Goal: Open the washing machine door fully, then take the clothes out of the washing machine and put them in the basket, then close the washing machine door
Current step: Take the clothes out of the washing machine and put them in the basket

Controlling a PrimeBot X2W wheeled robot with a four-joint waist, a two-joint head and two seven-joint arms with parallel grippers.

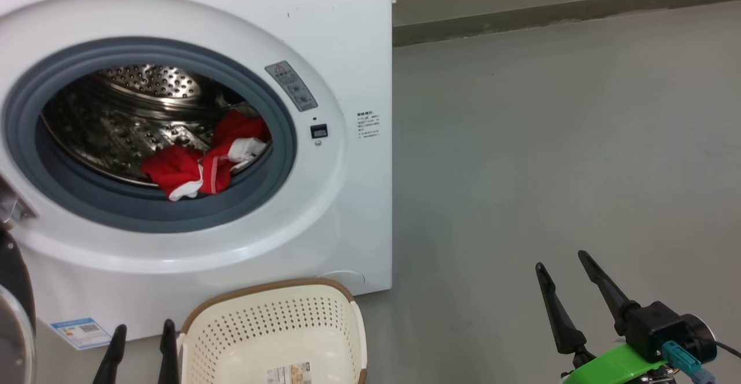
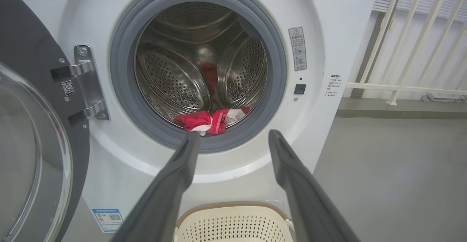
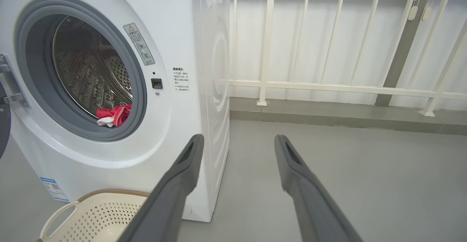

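Grey floor (image 1: 550,141) is recorded to the right of the washing machine (image 1: 347,54), with a white railing (image 3: 328,85) beyond. The washing machine door (image 2: 33,143) is found swung wide open at the machine's left side. The clothes (image 1: 197,167) are seen lying at the front of the machine's drum. The basket (image 1: 260,326) is set directly before the machine, below its opening. The left gripper (image 1: 145,325) is noted before the machine, jaws spread wide, nothing held. The right gripper (image 1: 561,259) is noted well right of the machine, jaws likewise wide and empty.
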